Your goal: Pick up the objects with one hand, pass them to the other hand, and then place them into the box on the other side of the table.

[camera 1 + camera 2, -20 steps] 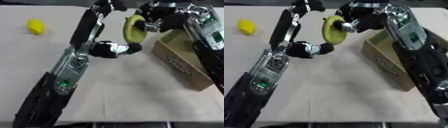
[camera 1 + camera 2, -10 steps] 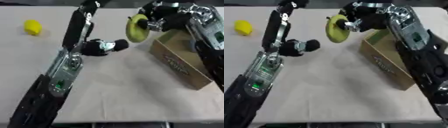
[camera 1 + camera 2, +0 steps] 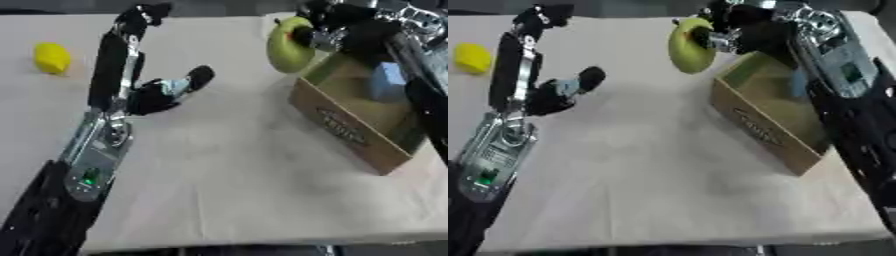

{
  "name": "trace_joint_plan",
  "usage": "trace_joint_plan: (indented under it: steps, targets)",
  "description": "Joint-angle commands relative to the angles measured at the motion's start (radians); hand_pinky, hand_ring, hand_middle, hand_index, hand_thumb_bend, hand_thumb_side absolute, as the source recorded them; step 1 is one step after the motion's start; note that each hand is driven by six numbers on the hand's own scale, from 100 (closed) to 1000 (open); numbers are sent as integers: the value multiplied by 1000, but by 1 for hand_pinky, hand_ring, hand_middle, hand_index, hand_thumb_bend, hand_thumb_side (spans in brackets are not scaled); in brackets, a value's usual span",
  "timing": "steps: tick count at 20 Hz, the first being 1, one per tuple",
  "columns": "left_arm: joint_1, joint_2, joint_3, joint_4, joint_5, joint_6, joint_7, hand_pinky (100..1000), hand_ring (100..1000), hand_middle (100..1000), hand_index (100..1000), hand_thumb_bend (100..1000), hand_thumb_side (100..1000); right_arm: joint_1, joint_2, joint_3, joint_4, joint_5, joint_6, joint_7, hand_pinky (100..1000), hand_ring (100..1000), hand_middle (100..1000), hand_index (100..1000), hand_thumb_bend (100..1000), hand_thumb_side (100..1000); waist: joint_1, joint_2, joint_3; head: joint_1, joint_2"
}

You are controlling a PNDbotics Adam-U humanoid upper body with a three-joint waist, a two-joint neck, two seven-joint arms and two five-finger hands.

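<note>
My right hand (image 3: 337,31) is shut on a yellow-green curved fruit (image 3: 287,45), held in the air just beyond the far left corner of the cardboard box (image 3: 350,127). Something light blue (image 3: 386,82) lies inside the box. My left hand (image 3: 166,92) hangs over the table to the left of the fruit, apart from it, fingers relaxed and holding nothing. A yellow lemon-like fruit (image 3: 52,58) rests on the table at the far left.
The table is covered with a beige cloth (image 3: 227,175). The box stands at the right side, its long wall slanting toward the front edge. My left forearm (image 3: 92,160) stretches across the lower left.
My left hand has drawn back to the left, away from the yellow-green fruit. The right hand has kept hold of the fruit and carried it a little toward the box.
</note>
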Motion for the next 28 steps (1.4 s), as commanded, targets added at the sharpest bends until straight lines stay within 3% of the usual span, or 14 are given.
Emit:
trace_joint_plan:
  steps: [1,9,14,17,23,28]
  targets:
    - [-5,72,15,-3,11,23,-2,782,708,691,827,769,919,16,-69,-54,-31,-25,-17,-59,846,472,522,450,100,293,4,-20,-6,3,-2]
    - [40,226,41,-26,30,64,-49,786,705,680,826,705,871,135,-142,-144,-29,0,-68,-200,846,473,527,452,100,308,19,-23,-12,-25,-2]
    - [88,307,69,-72,84,99,-64,774,662,642,810,591,768,203,-148,-203,-19,32,-82,-267,844,475,530,455,100,312,23,-17,-19,-54,-4]
    - [117,342,85,-108,120,115,-59,767,644,625,796,588,701,234,-146,-224,-6,76,-99,-317,842,475,532,455,100,277,24,-14,-19,-63,-4]
    - [191,426,118,-191,191,126,-42,746,609,594,774,564,712,296,-145,-258,38,170,-158,-405,840,480,532,452,100,275,23,-10,-18,-68,-7]
    - [263,460,166,-210,334,168,76,728,582,570,754,508,727,325,-128,-275,90,257,-211,-470,843,494,546,461,100,229,24,-6,-15,-74,-11]
